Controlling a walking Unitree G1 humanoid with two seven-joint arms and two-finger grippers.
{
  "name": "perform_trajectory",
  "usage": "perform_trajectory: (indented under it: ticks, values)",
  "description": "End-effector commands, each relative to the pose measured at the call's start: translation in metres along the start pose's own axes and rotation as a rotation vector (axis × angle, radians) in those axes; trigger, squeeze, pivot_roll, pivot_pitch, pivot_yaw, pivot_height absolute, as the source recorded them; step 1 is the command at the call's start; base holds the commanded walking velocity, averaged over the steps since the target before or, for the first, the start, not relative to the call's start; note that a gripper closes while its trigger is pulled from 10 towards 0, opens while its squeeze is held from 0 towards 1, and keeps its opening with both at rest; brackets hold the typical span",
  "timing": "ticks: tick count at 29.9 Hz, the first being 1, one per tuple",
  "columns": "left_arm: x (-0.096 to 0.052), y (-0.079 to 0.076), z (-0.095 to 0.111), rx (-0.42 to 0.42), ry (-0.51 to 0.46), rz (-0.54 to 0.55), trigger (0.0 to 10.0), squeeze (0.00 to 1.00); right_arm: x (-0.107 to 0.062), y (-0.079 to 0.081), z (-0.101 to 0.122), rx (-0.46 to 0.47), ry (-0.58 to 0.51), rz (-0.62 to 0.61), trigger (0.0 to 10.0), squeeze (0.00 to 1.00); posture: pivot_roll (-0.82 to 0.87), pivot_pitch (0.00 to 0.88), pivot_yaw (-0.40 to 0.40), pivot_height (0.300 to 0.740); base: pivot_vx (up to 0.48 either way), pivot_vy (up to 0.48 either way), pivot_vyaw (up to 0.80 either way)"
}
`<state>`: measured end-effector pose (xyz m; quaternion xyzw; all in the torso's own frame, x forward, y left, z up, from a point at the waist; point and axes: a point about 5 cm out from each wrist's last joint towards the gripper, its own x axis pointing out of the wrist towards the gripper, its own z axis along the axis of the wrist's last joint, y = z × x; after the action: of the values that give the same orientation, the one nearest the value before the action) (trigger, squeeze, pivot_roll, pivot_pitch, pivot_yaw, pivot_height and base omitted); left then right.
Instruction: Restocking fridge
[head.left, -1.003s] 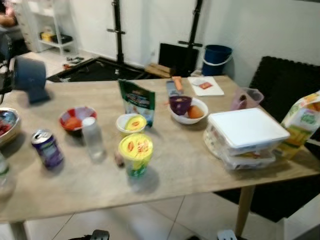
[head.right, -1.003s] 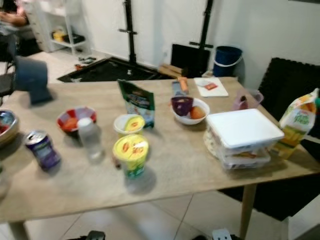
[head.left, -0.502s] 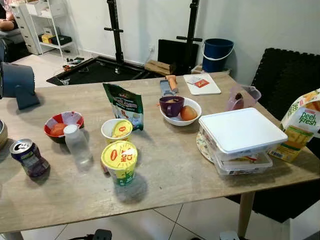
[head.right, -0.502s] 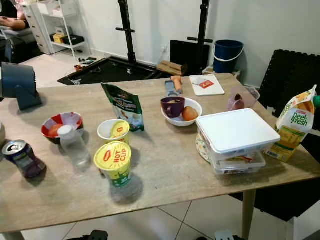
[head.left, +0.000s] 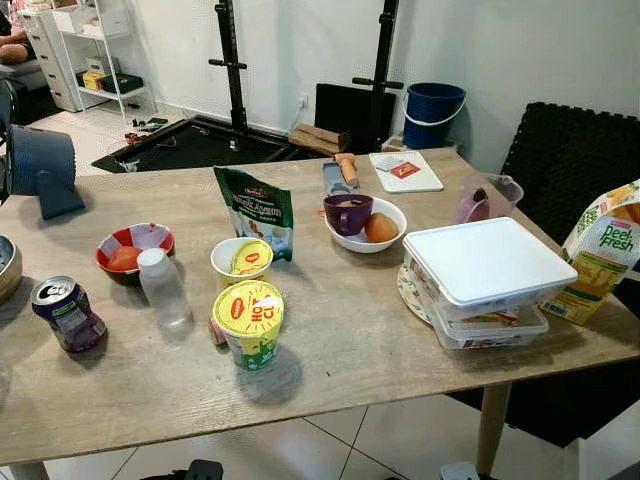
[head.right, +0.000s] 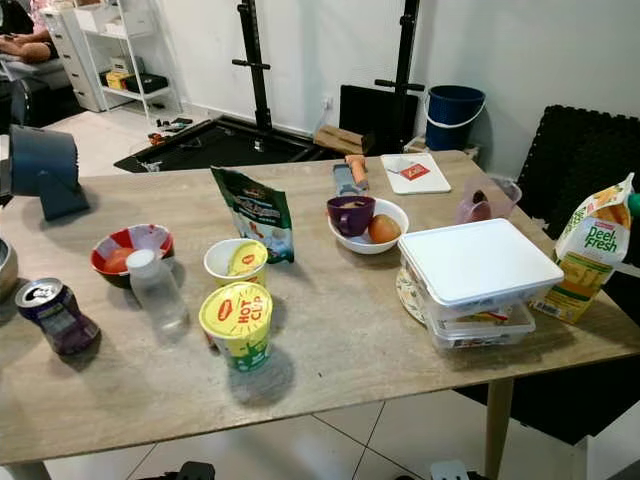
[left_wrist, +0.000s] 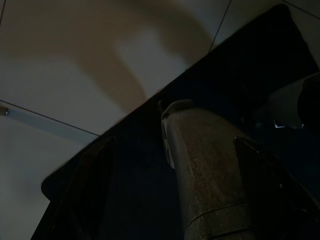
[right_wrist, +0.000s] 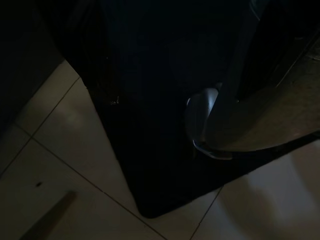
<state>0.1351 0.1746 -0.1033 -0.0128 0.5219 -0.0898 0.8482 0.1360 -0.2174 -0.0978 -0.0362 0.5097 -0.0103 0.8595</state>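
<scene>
So we're parked in front of the desk with a whole spread of groceries on it, no fridge anywhere around. Both arms hang down by the floor tiles in the dark wrist views, and honestly we can't tell if either claw is wide or pinched.

Handling notes, all guesswork from looks:

- Juice carton at the far right edge: probably the heaviest if full, cardboard walls that cave in under a hard squeeze. We'd take it across the flat sides, mid-height.
- White lidded container, stacked on another one just beside the carton: stiff plastic, too broad for one claw. Two claws from opposite sides, low on the wall, since the lid may pop.
- Purple can near the left: stiff, slick, round. Grip around the middle.
- Clear bottle beside the red bowl: thin, looks squashy and tippy.
- Noodle cup up front: light, foil top soft, grab the body.
- Green pouch: floppy, pinch the top seam.
- Round orange fruit in the white bowl: fragile, carry the bowl.
</scene>
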Motion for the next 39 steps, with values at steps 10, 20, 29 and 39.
perform_trajectory:
  ticks: [10, 20, 29, 39]
  values:
    - [-0.003, 0.004, -0.011, 0.001, 0.032, 0.008, 10.0, 0.00, -0.015, -0.081, 0.028, 0.313, -0.143, -0.365, 10.0, 0.00, -0.02, 0.056, 0.010, 0.740, 0.000, 0.000, 0.00]
    - [-0.003, 0.006, -0.010, 0.006, 0.033, 0.008, 10.0, 0.00, -0.047, -0.154, 0.064, 0.459, -0.362, -0.644, 10.0, 1.00, -0.03, 0.050, 0.009, 0.740, 0.000, 0.000, 0.00]
    - [-0.002, 0.003, -0.008, 0.002, 0.028, 0.003, 10.0, 0.00, -0.084, -0.204, 0.094, 0.476, -0.460, -0.947, 10.0, 1.00, -0.03, 0.050, 0.005, 0.740, 0.000, 0.000, 0.00]
    - [-0.003, 0.003, -0.012, -0.013, 0.033, 0.007, 10.0, 0.00, -0.149, -0.248, 0.172, 0.497, -0.826, -1.101, 10.0, 0.73, -0.02, 0.054, -0.002, 0.740, 0.000, 0.000, 0.00]
